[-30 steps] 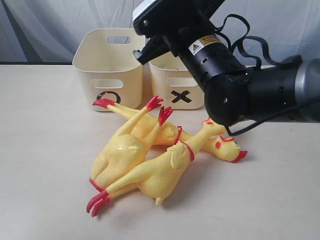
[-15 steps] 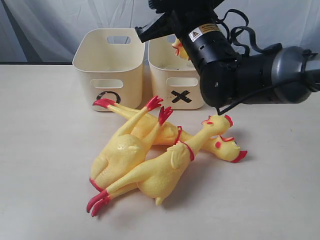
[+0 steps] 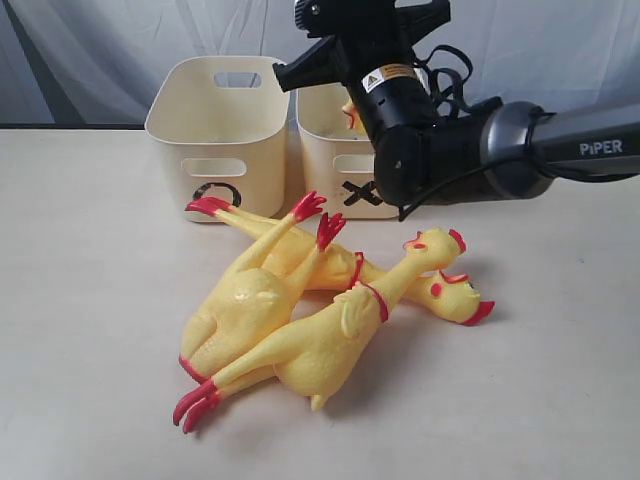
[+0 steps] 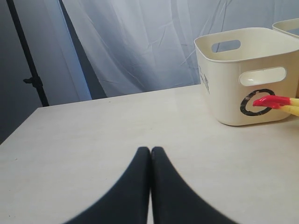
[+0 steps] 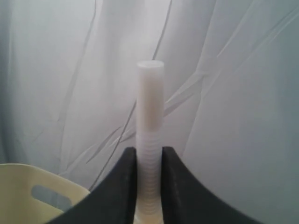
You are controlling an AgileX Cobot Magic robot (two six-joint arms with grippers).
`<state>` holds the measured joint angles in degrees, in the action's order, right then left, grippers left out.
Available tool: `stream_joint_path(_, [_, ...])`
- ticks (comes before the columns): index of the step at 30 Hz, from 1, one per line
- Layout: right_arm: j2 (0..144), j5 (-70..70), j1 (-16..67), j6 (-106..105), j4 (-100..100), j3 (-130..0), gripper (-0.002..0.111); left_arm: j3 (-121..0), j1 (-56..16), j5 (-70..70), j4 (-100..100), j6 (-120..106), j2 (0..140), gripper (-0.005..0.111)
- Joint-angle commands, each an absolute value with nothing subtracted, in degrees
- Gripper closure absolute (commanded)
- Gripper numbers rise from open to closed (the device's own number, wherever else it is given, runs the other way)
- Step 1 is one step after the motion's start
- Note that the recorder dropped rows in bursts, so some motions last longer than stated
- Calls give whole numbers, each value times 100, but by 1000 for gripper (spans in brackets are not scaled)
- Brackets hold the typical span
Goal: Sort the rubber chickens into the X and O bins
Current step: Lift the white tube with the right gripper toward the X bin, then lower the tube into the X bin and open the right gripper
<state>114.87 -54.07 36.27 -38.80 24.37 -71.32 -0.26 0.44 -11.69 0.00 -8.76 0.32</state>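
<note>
Three rubber chickens (image 3: 300, 310) lie piled on the table in front of the bins, two with their red feet towards the bins. A yellow and red chicken head (image 3: 349, 114) shows inside the X bin (image 3: 325, 160), half hidden by the right arm. My right gripper (image 3: 281, 75) hangs above the X bin, away from the pile. In the right wrist view its fingers (image 5: 126, 186) sit tight against a white ribbed rod (image 5: 150, 107). My left gripper (image 4: 150, 150) is shut and empty, low over the table, left of the O bin (image 4: 224, 93).
A red chicken foot (image 4: 271, 100) lies against the O bin's front. The X bin's rim (image 4: 287, 25) shows behind it. A pale curtain hangs behind the table, with a dark stand (image 4: 28, 70) at the far left. Bare tabletop (image 3: 90, 300) lies left of the pile.
My right arm has swung back over the X bin, uncovering a chicken head inside it. The three chickens on the table have not moved.
</note>
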Motion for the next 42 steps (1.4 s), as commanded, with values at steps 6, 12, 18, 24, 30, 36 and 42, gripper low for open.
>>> stream_joint_path(6, [11637, -5110, 3530, -3876, 3065, -7177, 109, 0, 39, -1096, -34, -837, 0, 107])
stream_joint_path(12, [11648, -4932, 3530, -3876, 3099, -7177, 105, 0, 39, -1096, -34, -837, 0, 107])
stream_joint_path(18, [11657, -4932, 3530, -3876, 3099, -7177, 65, 0, 39, -1096, -34, -837, 0, 107])
stream_joint_path(24, [11657, -4954, 3530, -3876, 3099, -7177, 45, 0, 39, -1096, -34, -837, 0, 107])
stream_joint_path(30, [11571, -5046, 3530, -3876, 3099, -7177, 45, 0, 39, -1096, -34, -837, 0, 107])
stream_joint_path(36, [11340, -5173, 3530, -3876, 3146, -7177, 45, 0, 39, -1096, -34, -837, 0, 107])
stream_joint_path(42, [11134, -5184, 3530, -3876, 3154, -7177, 45, 0, 39, -1096, -34, -837, 0, 107])
